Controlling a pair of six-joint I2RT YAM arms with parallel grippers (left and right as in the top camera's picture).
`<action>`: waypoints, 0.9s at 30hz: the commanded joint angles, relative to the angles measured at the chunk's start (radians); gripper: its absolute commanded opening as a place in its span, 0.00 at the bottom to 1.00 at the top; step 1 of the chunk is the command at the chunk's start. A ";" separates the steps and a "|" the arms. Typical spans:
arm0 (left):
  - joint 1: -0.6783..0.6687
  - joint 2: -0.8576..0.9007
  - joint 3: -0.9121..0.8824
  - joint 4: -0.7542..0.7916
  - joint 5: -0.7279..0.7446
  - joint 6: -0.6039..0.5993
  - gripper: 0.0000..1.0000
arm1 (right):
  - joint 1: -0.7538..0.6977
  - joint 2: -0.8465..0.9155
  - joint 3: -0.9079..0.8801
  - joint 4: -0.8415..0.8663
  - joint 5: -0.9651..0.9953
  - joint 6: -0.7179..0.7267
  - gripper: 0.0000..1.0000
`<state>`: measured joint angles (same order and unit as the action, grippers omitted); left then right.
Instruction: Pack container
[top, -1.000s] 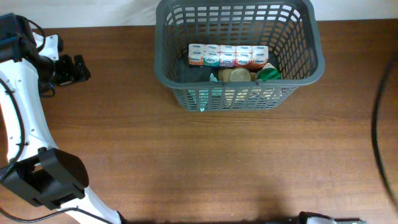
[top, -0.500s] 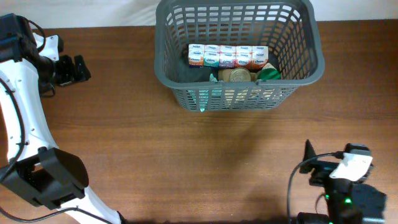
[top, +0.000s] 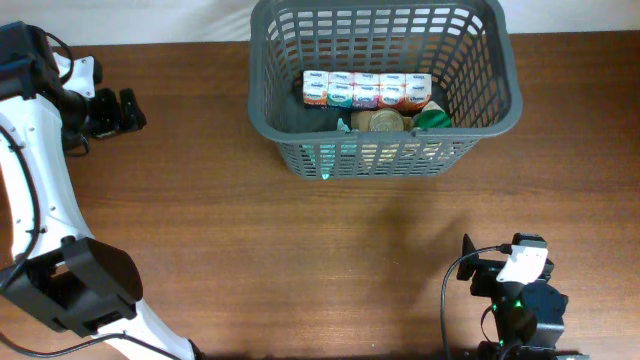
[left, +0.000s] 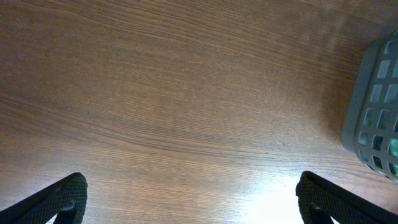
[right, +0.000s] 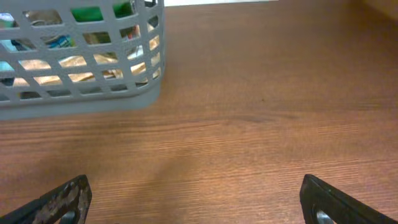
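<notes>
The dark grey lattice basket (top: 508, 100) stands at the back middle of the table. Inside lie a row of small colourful cartons (top: 366, 90), a round tan item (top: 384, 121) and a green item (top: 433, 118). My left gripper (top: 128, 110) is at the far left, well apart from the basket, open and empty; its wrist view shows bare wood between the fingers (left: 189, 199) and the basket's corner (left: 373, 112). My right gripper (top: 468, 262) is near the front right, open and empty (right: 196, 199); the basket (right: 81, 102) lies ahead to its left.
The wooden table (top: 300, 260) runs under both arms. The left arm's white links (top: 40, 190) run along the left edge. A white wall strip shows behind the basket.
The right arm has come into view at the front right and moved left and a long way down. The left arm and the basket have not moved.
</notes>
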<state>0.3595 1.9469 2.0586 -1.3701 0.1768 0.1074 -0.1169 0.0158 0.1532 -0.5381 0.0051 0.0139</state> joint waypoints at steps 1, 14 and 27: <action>0.003 0.004 -0.001 0.000 0.010 -0.010 0.99 | 0.005 -0.013 -0.008 0.004 -0.010 -0.006 0.99; 0.003 0.009 -0.001 0.000 0.011 -0.010 0.99 | 0.005 -0.013 -0.008 0.004 -0.009 -0.006 0.99; -0.175 -0.551 -0.521 0.185 0.007 -0.009 0.99 | 0.005 -0.013 -0.008 0.004 -0.009 -0.006 0.99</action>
<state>0.2119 1.6196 1.7100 -1.3025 0.1787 0.1074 -0.1169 0.0139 0.1532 -0.5373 0.0048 0.0139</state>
